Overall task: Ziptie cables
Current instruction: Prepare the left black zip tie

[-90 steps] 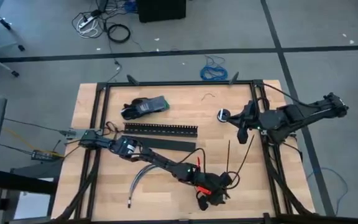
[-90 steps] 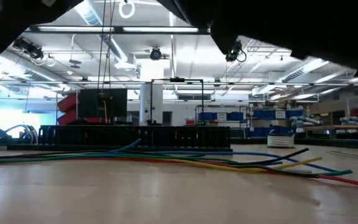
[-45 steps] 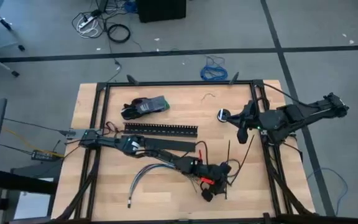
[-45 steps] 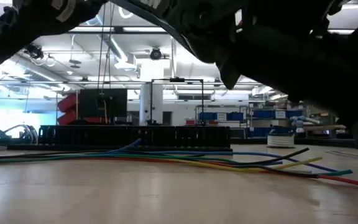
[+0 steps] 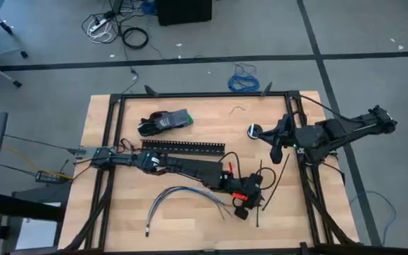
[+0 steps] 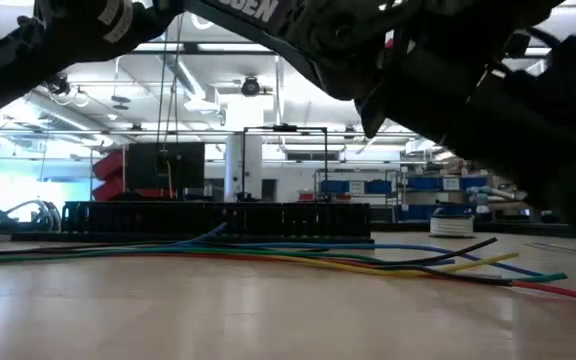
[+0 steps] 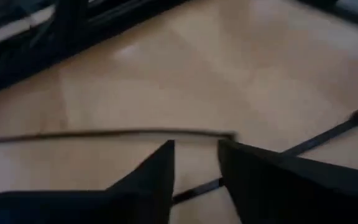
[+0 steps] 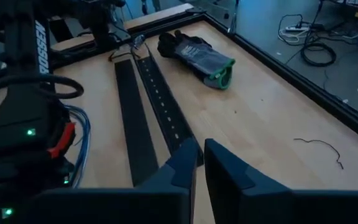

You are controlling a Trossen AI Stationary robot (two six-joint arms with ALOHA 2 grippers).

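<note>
Left pincer point(image 5: 250, 205) low, beside upright-running zipties point(image 5: 261, 202)

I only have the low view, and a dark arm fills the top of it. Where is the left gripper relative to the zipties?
Observer: The left gripper is over the right half of the table, right beside the zipties.
Operator: Holding one?
Observer: No. Its wrist view shows the fingers open, with a ziptie lying on the wood under them.
Operator: And the right arm?
Observer: The right gripper waits by the table's right edge, near the zipties' far ends.
</note>
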